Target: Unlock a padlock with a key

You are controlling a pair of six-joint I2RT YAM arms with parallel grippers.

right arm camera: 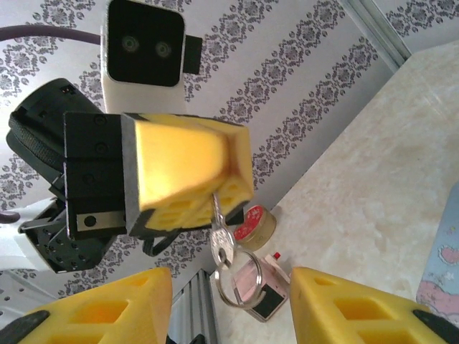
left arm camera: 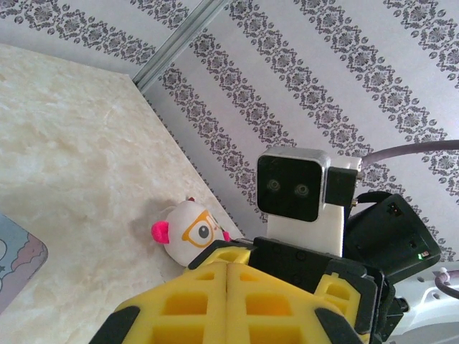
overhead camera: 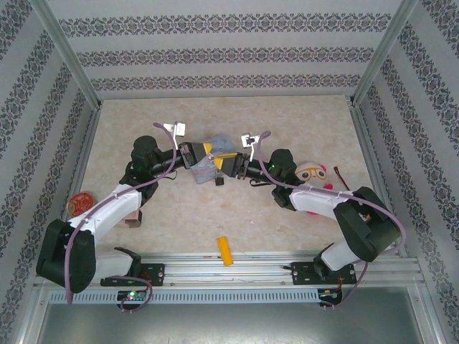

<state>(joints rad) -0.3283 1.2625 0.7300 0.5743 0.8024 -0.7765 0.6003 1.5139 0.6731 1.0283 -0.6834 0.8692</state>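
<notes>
My left gripper (right arm camera: 215,189) was clamped shut on the key (right arm camera: 221,244), its ring (right arm camera: 247,281) dangling at 6 o'clock between my right gripper's (right arm camera: 229,294) parted, empty fingers, above the counter (right arm camera: 373,165). Closing on that loose ring risked tugging the key free.

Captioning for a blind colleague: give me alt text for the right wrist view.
The yellow-foam left pincer is shut on a small silvery metal key, its wire ring dangling, in front of the open right pincer. A round red tin sits on the marbled table behind.
</notes>
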